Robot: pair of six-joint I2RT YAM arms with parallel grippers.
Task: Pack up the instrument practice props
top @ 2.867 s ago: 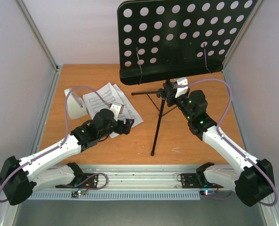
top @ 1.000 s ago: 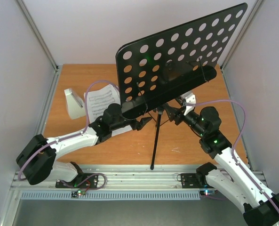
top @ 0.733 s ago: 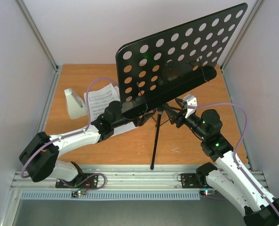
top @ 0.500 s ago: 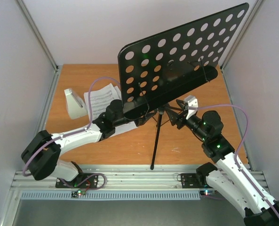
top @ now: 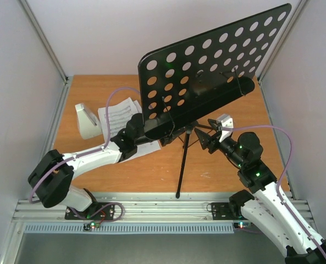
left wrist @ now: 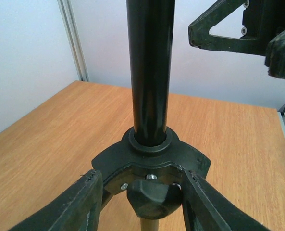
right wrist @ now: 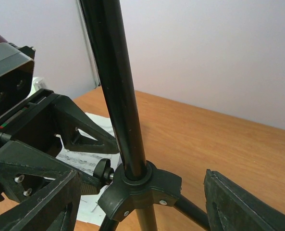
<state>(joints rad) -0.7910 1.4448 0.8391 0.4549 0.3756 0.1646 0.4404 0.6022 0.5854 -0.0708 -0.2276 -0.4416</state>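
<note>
The black music stand (top: 206,60) is upright on the table, its perforated desk tilted and its pole (top: 181,165) running down to the near edge. My left gripper (top: 165,139) reaches under the desk ledge. In the left wrist view its jaws (left wrist: 141,195) flank the clamp knob (left wrist: 152,199) below the tripod hub (left wrist: 152,154). The right finger is against the knob and a gap remains on the left. My right gripper (top: 204,138) is open wide on the opposite side, and the hub (right wrist: 142,187) sits between its fingers (right wrist: 248,202) untouched. The white sheet-music pages (top: 117,114) and the pale grey metronome (top: 87,122) lie at the left.
Grey walls close in the wooden table (top: 234,159) on the left, back and right. A metal rail (top: 163,206) runs along the near edge. The sheet music (right wrist: 82,159) lies just behind the left arm (right wrist: 41,130). The stand's foot (top: 178,194) rests near the rail.
My left gripper has pushed in under the desk to the tripod hub and its jaws have narrowed around the knob. The right arm has drawn back slightly. The desk has turned counter-clockwise.
</note>
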